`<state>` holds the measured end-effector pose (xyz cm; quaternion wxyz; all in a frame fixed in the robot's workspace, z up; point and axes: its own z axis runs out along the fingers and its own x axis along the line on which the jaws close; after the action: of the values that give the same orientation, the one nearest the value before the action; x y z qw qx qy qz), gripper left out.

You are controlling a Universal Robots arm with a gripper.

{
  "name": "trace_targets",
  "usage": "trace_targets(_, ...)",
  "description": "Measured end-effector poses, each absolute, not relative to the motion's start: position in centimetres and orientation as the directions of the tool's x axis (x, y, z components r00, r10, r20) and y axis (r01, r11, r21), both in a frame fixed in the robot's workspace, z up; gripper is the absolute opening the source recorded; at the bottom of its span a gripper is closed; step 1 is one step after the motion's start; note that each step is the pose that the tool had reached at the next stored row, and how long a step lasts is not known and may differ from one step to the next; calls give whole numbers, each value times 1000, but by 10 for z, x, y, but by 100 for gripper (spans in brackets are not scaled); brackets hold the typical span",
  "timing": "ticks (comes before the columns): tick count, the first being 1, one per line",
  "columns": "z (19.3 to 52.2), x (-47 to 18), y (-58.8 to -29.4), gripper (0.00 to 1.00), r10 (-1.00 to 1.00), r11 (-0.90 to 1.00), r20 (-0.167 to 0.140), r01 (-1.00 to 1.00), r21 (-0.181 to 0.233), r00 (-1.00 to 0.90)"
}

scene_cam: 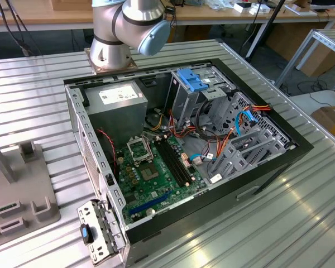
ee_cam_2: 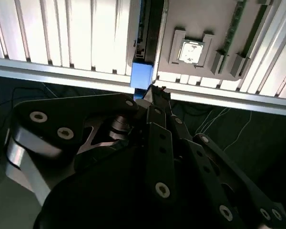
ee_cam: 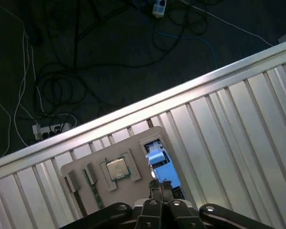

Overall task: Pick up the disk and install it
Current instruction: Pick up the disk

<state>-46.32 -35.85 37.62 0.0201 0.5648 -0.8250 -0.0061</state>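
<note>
- The robot's black metal gripper (ee_cam_2: pixel 155 93) (ee_cam: pixel 161 185) hangs over the edge of the ribbed silver aluminium table (ee_cam: pixel 229 124), its tip just beside the disk.
- The disk (ee_cam_2: pixel 142 76) (ee_cam: pixel 161 165) appears in both wrist views as a bright blue plastic carrier end with a thin dark body behind it. It sits in a recess at the corner of a flat grey fixture plate (ee_cam: pixel 81 164) that lies on the table near its edge.
- The jaws are closed, but whether they are gripping the blue carrier cannot be told; the tip meets the blue end so closely that contact cannot be judged.
- On the same plate, just beside the disk, a square silver processor chip (ee_cam: pixel 117 168) rests in a raised grey frame, and a narrow green memory stick (ee_cam: pixel 92 183) lies further along.
- In the exterior view, the silver arm (scene_cam: pixel 123 28) rises from its base behind an open black computer case (scene_cam: pixel 223 200) lying on the table.
- Inside the case, a blue plastic latch (scene_cam: pixel 192 82) tops an upright grey metal bay (scene_cam: pixel 184 106).
- The grey fixture plate stands at the exterior view's left, well apart from the case.
</note>
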Motion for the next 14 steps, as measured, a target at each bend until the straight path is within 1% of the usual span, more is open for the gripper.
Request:
trace_targets(4,375,-463,-358,11,-974,225,26,-974,33,-224)
trace_targets(8,374,-463,-358,11,-989,143,29,-989,32,-142)
trace_targets(14,374,-463,-358,11,-990,142,29,-989,32,-141)
